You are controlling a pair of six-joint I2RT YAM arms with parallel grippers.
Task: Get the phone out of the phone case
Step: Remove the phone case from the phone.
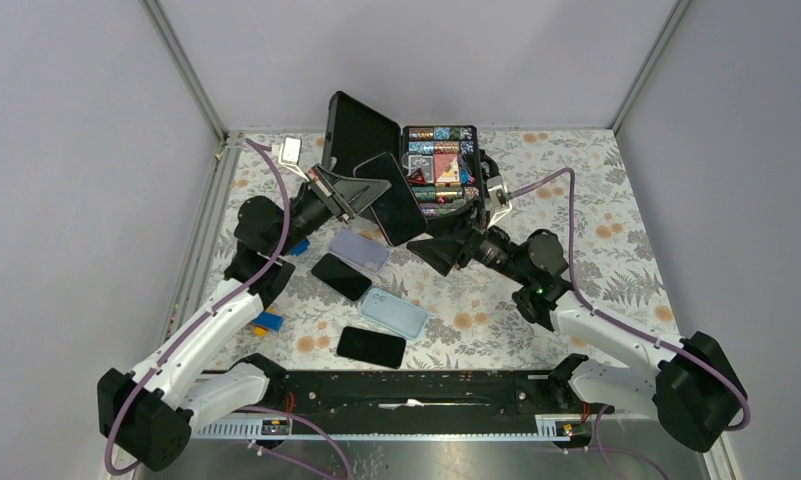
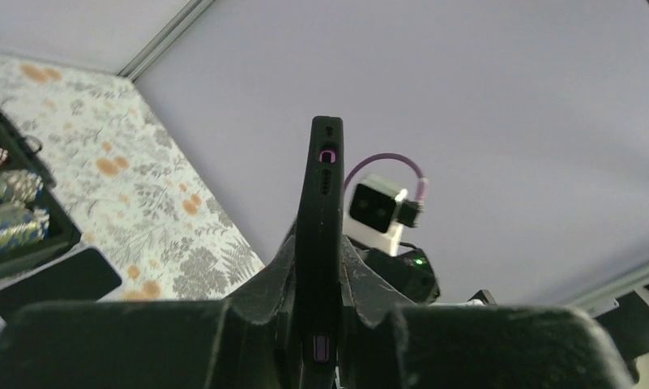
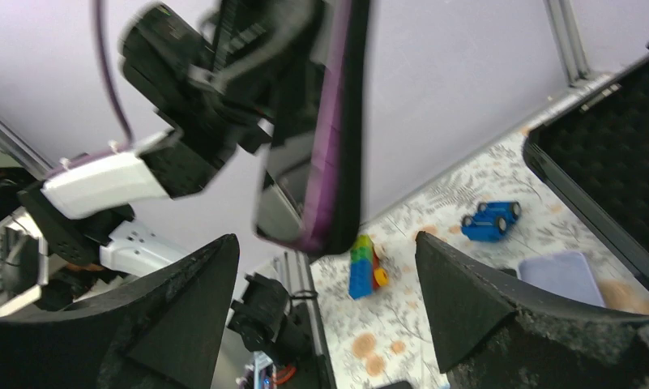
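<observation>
While the cased phone (image 1: 396,198) is held clamped across its faces by the left gripper (image 1: 366,190) above the surface (image 1: 596,200) at frame centre, its long axis is seen to run toward the lower right. The free lower end is presented to the right gripper (image 1: 438,248), which is found wide open, empty, and just beside that end.

in the right wrist view the phone (image 3: 329,146) is blurred, its end cut off at the top edge

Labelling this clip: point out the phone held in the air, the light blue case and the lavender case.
Held phone (image 1: 396,200): top view, middle of dark face.
Light blue case (image 1: 396,314): top view, middle of its face.
Lavender case (image 1: 359,250): top view, middle of its face.
</observation>
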